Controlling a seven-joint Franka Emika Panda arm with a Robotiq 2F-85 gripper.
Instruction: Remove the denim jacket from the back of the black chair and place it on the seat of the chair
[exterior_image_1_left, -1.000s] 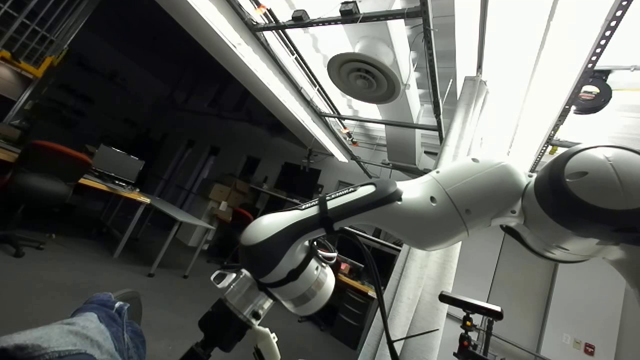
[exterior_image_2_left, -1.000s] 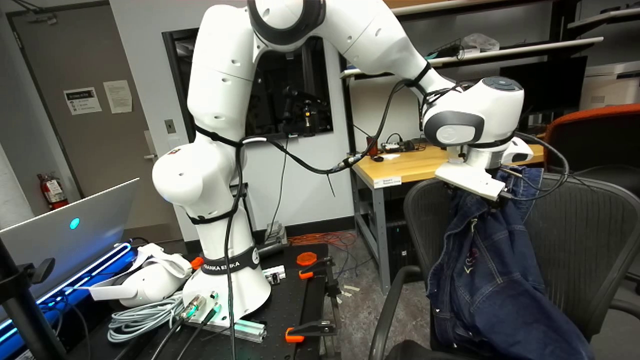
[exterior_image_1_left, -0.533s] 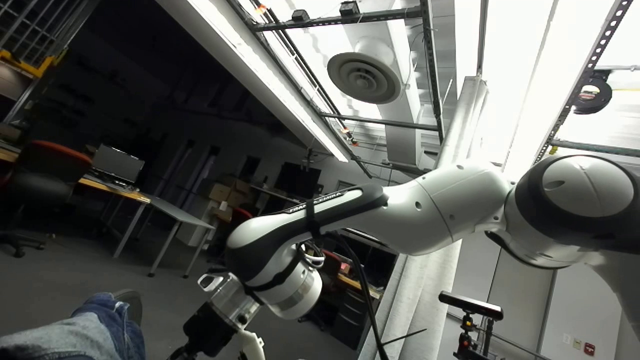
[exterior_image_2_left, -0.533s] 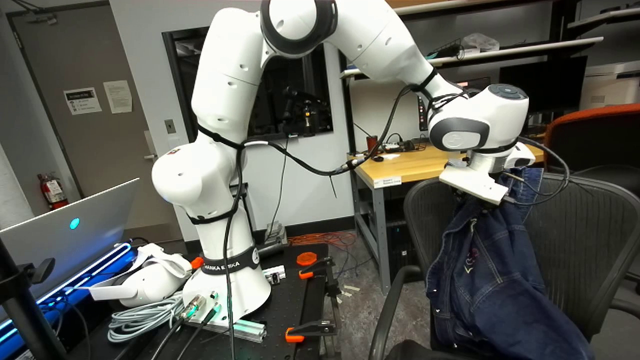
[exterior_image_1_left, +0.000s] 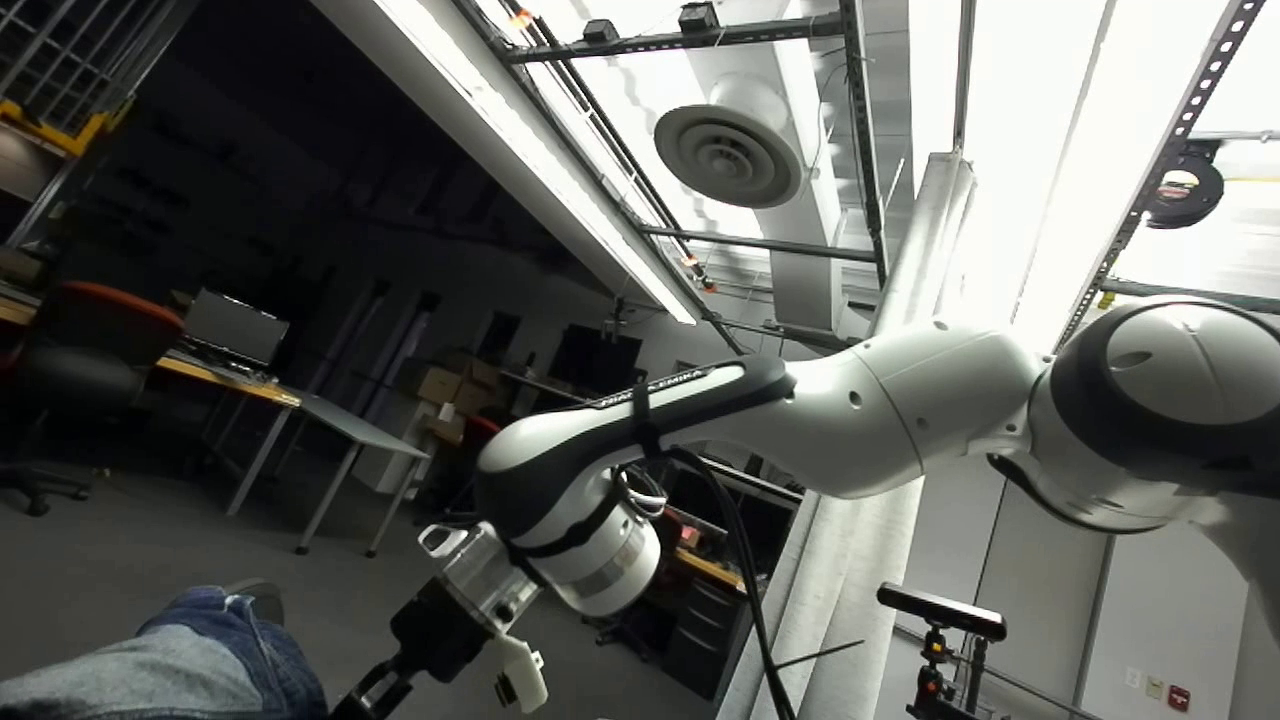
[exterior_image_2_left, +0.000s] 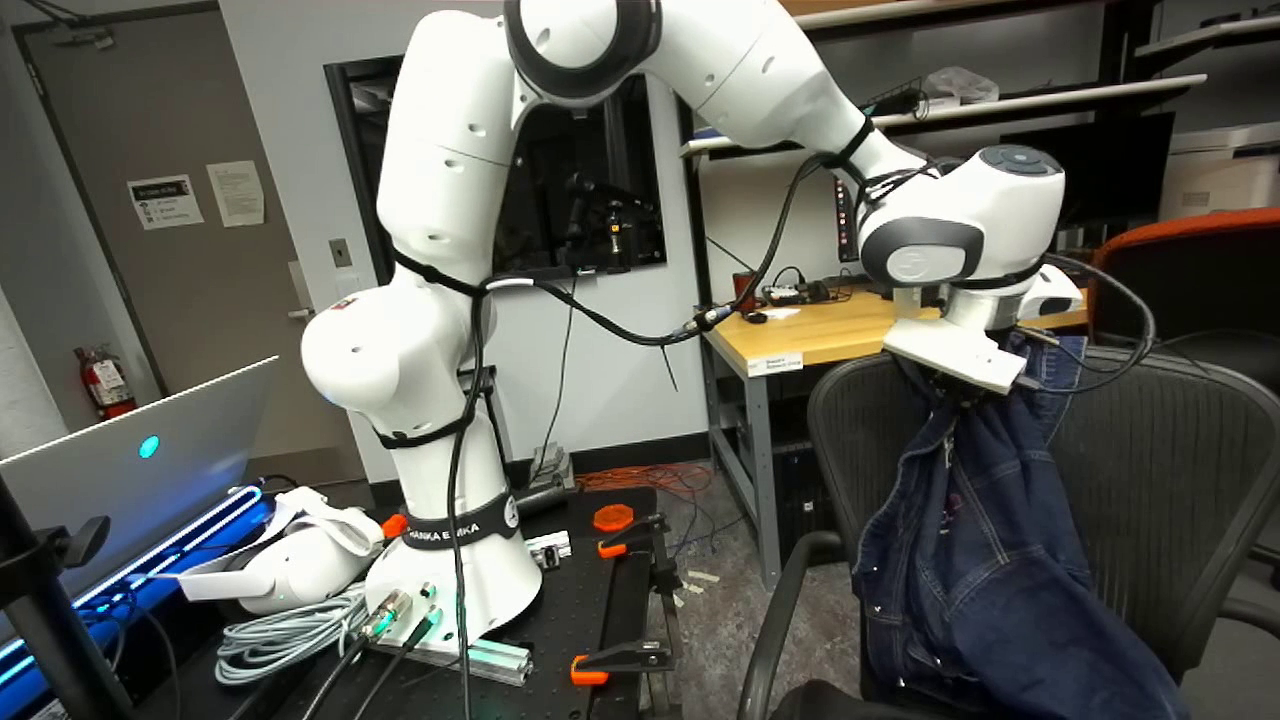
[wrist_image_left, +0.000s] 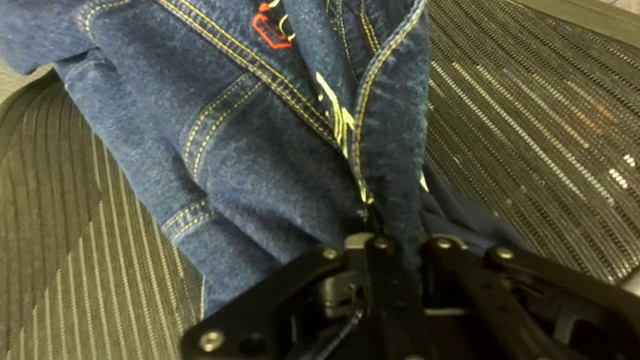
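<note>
Denim jacket (exterior_image_2_left: 1000, 565), bunched and pinched in the end effector (wrist_image_left: 402, 245), could slip if the mesh backrest (exterior_image_2_left: 1155, 475) snags it.

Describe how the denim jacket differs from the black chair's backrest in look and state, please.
The denim jacket is blue with yellow stitching; the black chair's backrest is dark, ribbed mesh. The jacket hangs in folds, pinched in the gripper; the backrest is stretched taut. Both look dark in an exterior view.
</note>
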